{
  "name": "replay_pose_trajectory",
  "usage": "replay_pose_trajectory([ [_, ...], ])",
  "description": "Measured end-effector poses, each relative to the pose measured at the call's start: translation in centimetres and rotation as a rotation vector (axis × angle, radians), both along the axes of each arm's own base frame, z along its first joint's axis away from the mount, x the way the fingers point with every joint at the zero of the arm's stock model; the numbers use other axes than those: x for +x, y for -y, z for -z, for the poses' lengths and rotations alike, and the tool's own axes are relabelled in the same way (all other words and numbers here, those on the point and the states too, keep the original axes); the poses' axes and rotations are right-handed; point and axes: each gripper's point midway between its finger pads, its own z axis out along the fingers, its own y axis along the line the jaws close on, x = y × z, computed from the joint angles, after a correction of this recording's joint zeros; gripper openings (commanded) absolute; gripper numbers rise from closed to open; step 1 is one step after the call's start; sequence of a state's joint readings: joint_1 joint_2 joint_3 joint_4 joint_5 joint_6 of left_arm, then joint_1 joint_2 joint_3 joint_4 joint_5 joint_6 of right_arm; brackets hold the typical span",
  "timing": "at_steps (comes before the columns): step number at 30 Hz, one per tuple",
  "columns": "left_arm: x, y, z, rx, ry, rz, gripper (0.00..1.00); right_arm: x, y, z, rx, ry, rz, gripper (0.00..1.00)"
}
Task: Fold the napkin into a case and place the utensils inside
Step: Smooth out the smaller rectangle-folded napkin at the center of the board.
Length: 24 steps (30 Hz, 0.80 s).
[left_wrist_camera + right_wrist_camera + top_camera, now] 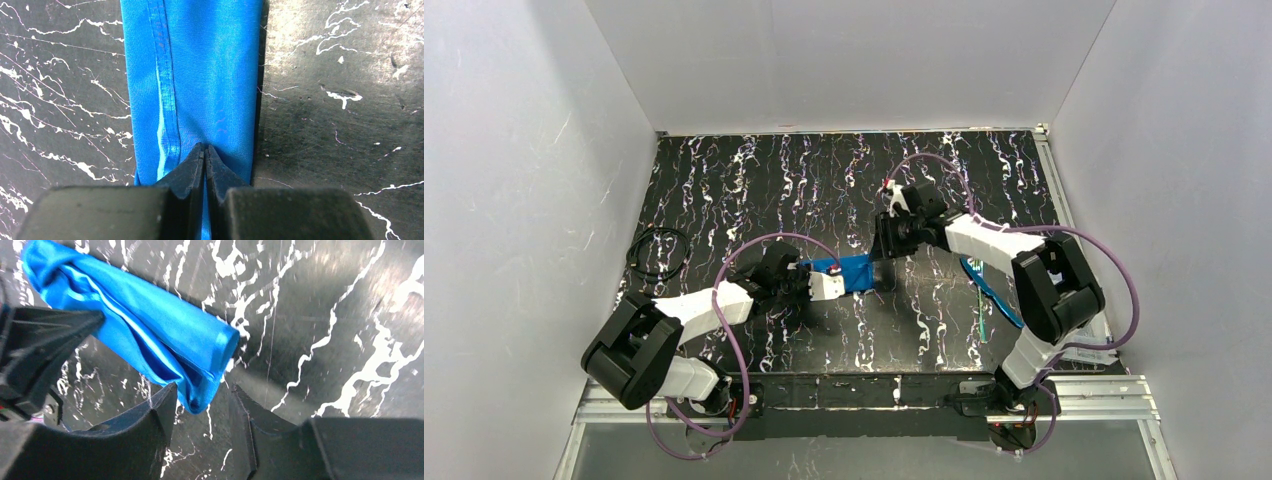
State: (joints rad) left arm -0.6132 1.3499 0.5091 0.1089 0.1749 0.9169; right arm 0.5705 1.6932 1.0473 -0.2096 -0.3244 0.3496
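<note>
Napkin (210, 75) pinched in clenched left jaws; right jaws parted around its end

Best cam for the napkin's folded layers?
Right wrist: the napkin lies at an angle, its layered open end facing the camera. Left wrist shows only a flat strip with the hem; top external, just a small blue patch.

This is a robotics lab test cell: plain white panel walls (844, 60) close in a black counter veined with white (754, 180) at the left, back and right of the frame. Along the bottom edge, a black-and-white robot arm (694, 310) and its twin (994, 240), trailing purple cables (774, 237), are bolted to a silver aluminium rail frame (1084, 395).
</note>
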Motion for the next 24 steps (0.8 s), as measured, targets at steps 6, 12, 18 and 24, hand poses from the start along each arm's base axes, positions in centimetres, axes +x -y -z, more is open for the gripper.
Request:
replay_pose_trajectory([
  [6,0.0,0.0,0.0,-0.002,0.003,0.000,0.00,4.3,-2.5,-2.6,0.083,0.068,-0.022,0.43],
  [12,0.0,0.0,0.0,-0.003,0.004,-0.002,0.00,5.7,-4.8,1.7,0.046,0.038,-0.040,0.37],
  [18,0.0,-0.1,0.0,-0.007,0.000,-0.014,0.00,4.1,-5.9,3.9,0.026,0.012,-0.075,0.35],
  [24,0.1,-0.3,0.0,-0.018,-0.008,-0.044,0.00,2.4,-5.4,4.0,0.028,0.028,-0.087,0.33],
])
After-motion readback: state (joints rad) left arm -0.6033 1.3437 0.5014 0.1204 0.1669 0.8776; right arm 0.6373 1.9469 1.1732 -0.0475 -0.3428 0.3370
